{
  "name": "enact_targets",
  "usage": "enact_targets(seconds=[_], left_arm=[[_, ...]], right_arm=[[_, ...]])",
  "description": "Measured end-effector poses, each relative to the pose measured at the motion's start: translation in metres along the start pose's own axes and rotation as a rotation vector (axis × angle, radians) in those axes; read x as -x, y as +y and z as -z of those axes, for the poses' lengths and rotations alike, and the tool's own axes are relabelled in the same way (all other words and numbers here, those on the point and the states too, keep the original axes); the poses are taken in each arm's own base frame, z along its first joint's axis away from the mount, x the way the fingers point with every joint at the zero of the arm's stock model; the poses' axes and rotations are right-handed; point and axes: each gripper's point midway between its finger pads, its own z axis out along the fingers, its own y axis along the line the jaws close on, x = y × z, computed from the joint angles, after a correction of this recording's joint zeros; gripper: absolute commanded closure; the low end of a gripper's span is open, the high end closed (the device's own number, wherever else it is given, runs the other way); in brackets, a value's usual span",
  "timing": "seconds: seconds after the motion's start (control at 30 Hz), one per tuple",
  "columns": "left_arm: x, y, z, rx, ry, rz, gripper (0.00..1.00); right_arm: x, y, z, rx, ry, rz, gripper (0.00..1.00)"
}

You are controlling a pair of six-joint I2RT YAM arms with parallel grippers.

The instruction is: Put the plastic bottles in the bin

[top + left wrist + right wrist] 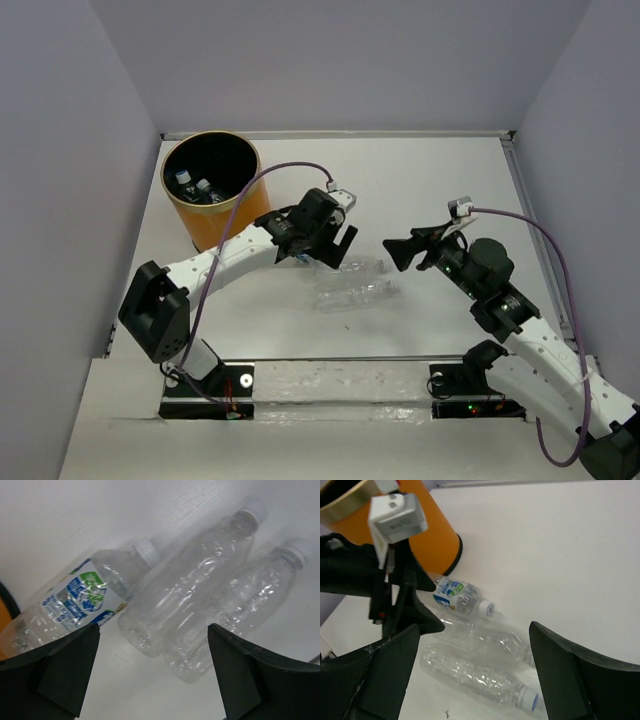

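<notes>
Three plastic bottles (190, 590) lie side by side mid-counter (430, 180) (one labelled bottle (75, 600) is blue-white). Two more bottles (195, 186) sit inside the orange bin (205, 232) at the far left corner. My left fingers (65, 665) hover spread over the three. My right fingers (570, 665) are spread too, empty, nearby.

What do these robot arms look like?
The left arm and right arm have white links and chunky black joints. A thin purple cable runs along each to a small white wrist camera. The left gripper and right gripper have black wedge-shaped fingers.

White table (430, 190): three bottles (352, 292), orange bin (228, 218).
</notes>
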Motion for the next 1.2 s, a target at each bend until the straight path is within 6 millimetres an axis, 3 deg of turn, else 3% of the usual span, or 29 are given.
enact_targets(seconds=[0.17,0.33,0.47,0.83,1.0,1.2], left_arm=[[-0.009,-0.052,0.005,-0.147,0.01,-0.126,0.01],[-0.027,-0.087,-0.008,-0.198,0.062,-0.239,0.01],[-0.036,-0.092,-0.016,-0.205,0.092,-0.265,0.01],[-0.03,-0.127,-0.012,-0.292,0.029,-0.305,0.08],[-0.045,-0.134,-0.031,-0.279,0.071,-0.325,0.11],[-0.061,-0.126,-0.051,-0.199,0.113,-0.349,0.18]], right_arm=[[-0.038,-0.017,0.013,-0.07,0.1,-0.047,0.08],[-0.05,-0.025,0.029,-0.111,0.106,-0.089,0.09],[-0.048,-0.03,0.042,-0.146,0.087,-0.108,0.09],[-0.047,-0.042,0.055,-0.22,0.065,-0.12,0.1],[-0.051,-0.046,0.057,-0.239,0.083,-0.116,0.1],[-0.05,-0.047,0.057,-0.253,0.091,-0.109,0.1]])
